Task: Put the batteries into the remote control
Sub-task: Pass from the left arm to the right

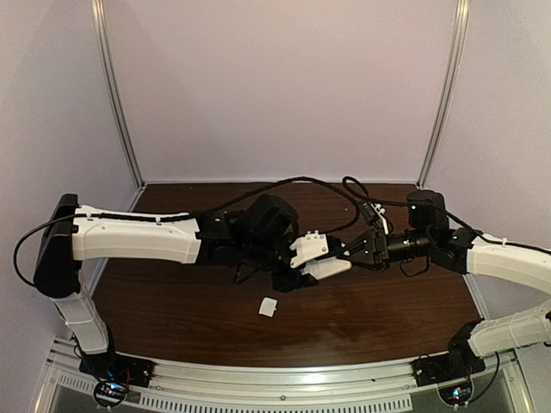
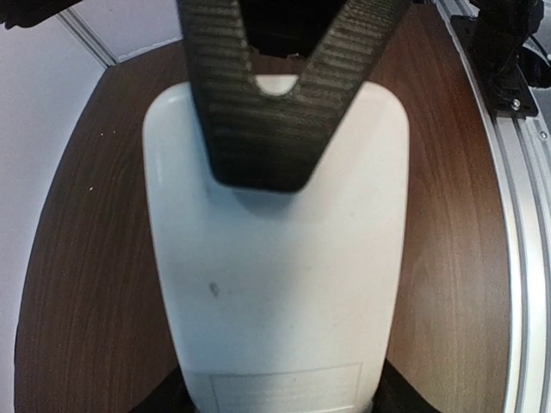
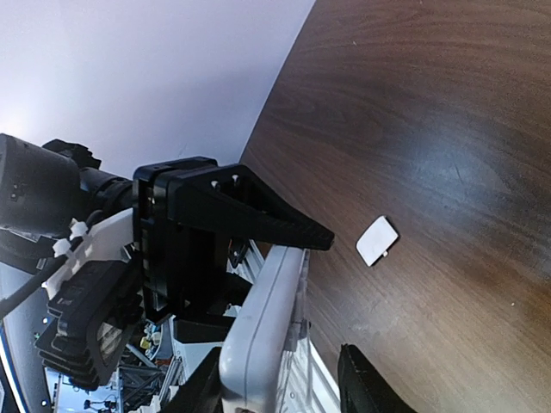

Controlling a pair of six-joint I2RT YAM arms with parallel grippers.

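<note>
- The left gripper (image 1: 303, 262) is clenched on the remote control (image 2: 275, 258). One dark finger (image 2: 258, 112) presses on each of its two side edges, both mostly hidden.
- The right gripper (image 3: 280, 383) is released. Its two dark fingers (image 3: 363, 387) stand either side of the remote's free end, with a gap showing on one side.
- The remote is held in the air over the middle of the table (image 1: 370, 310), between the two arms.
- Its visible face is plain white plastic with rounded corners, wider at the far end and narrower at the near end.
- It has a small dark speck near the middle and a faint rectangular outline at the near end.
- Seen edge-on from the right wrist, it is a slim, slightly curved white slab.
- A small white square cover piece (image 1: 269, 307) lies flat on the dark wood, below the remote and apart from both grippers.
</note>
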